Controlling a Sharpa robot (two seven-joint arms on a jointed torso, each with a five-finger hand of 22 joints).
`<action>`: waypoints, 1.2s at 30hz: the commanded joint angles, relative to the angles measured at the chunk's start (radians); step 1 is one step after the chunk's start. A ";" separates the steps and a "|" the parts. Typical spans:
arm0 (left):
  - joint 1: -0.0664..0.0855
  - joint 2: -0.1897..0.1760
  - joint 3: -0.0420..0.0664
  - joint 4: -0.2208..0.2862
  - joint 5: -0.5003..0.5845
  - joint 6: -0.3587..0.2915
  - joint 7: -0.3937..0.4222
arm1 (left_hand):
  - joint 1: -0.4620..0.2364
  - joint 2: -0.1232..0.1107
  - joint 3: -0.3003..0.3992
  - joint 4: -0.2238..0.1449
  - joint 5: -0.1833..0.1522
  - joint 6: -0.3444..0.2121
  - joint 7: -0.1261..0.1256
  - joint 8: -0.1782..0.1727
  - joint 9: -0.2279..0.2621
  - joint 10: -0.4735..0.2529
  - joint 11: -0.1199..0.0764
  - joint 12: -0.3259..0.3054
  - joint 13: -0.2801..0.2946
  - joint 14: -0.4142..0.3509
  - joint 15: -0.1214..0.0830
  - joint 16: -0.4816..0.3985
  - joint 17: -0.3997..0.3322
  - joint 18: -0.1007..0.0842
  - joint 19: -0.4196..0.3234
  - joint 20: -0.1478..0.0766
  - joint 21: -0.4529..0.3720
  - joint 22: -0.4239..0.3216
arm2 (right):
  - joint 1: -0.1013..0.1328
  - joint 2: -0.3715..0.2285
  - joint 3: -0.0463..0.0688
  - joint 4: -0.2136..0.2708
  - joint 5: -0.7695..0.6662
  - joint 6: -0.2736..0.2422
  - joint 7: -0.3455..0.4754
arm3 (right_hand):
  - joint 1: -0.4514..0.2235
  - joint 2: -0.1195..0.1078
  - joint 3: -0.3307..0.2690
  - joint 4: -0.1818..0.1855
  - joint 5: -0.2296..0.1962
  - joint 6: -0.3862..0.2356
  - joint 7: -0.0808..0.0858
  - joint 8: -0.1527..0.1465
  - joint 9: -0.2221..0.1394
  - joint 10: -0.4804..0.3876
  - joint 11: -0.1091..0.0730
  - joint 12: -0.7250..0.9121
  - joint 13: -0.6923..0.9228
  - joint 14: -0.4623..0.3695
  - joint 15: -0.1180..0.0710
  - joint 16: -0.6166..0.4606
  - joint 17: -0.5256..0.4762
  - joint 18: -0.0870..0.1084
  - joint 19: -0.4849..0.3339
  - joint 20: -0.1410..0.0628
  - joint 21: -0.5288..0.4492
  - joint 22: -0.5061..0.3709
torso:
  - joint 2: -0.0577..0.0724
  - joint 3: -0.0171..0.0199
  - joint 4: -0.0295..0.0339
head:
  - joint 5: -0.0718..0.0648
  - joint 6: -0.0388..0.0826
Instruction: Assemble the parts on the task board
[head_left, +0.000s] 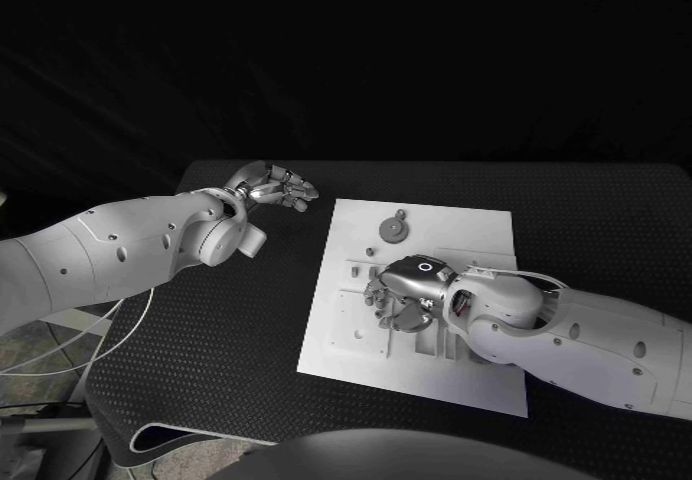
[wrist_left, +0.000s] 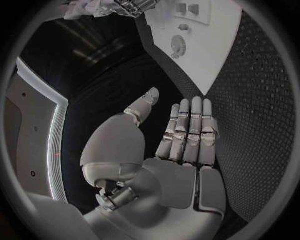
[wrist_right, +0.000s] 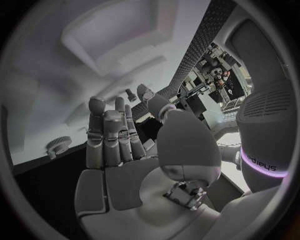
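Observation:
The white task board (head_left: 476, 250) lies in the middle of the black table, with recessed fixtures on its near-left half. A grey gear-like part (head_left: 394, 229) sits on its far side, also seen as the gear (wrist_left: 179, 44) and the gear (wrist_right: 59, 146) in the wrist views. My right hand (head_left: 401, 297) is down over the fixtures, fingertips above the board. In the right wrist view its fingers (wrist_right: 109, 135) reach forward beside the thumb, with a small dark piece (wrist_right: 130, 94) just past the tips; I cannot tell whether it is pinched. My left hand (head_left: 271, 185) hovers over the table beyond the board's far-left corner, fingers (wrist_left: 187, 130) straight, holding nothing.
Bare black table (head_left: 216, 330) stretches left of the board, under my left arm. White cables (head_left: 87, 340) hang off the table's left edge. The board's near-right part lies under my right forearm (head_left: 577, 340).

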 joint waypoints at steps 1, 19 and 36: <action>0.003 0.001 0.000 0.000 0.004 -0.003 0.008 | 0.002 0.006 0.000 0.000 -0.004 -0.006 0.001 0.003 -0.001 -0.004 -0.002 0.004 -0.002 0.005 0.001 -0.004 0.002 0.011 0.002 0.004 0.004 -0.001 | -0.002 -0.008 -0.001 0.006 0.007 -0.009 0.006 | -0.001 -0.010 0.002 0.001 0.005 -0.009 0.006 -0.003 -0.002 -0.008 -0.001 0.000 -0.002 0.001 0.008 -0.004 -0.001 0.054 -0.004 0.004 -0.005 0.016 | -0.001 0.0004 -0.0004 | -0.001 0.001; 0.003 -0.001 0.000 -0.009 0.004 -0.004 0.013 | 0.003 0.006 0.000 0.000 -0.004 -0.006 0.001 0.004 -0.002 -0.003 -0.002 0.004 -0.002 0.005 0.001 -0.006 0.004 0.011 0.002 0.004 0.005 -0.002 | 0.074 -0.150 0.044 0.083 0.147 -0.075 0.022 | -0.016 0.002 0.015 0.002 0.004 0.025 -0.011 0.020 0.000 0.039 -0.020 0.034 0.007 0.015 -0.010 0.009 -0.004 0.054 0.015 -0.003 0.002 0.019 | -0.001 0.0000 -0.0012 | -0.046 0.046; 0.002 0.000 0.000 -0.013 0.005 -0.001 0.017 | 0.003 0.006 0.000 0.000 -0.004 -0.005 0.001 0.005 -0.002 -0.002 -0.002 0.005 -0.002 0.006 0.000 -0.007 0.005 0.011 0.003 0.004 0.005 -0.003 | 0.151 -0.266 0.066 0.036 0.096 0.122 -0.014 | -0.064 -0.055 0.020 0.031 0.004 -0.003 -0.035 0.010 -0.009 -0.017 0.002 0.010 -0.002 -0.001 0.010 0.004 -0.013 0.054 0.003 0.003 -0.010 0.017 | 0.001 0.0007 -0.0004 | -0.071 0.074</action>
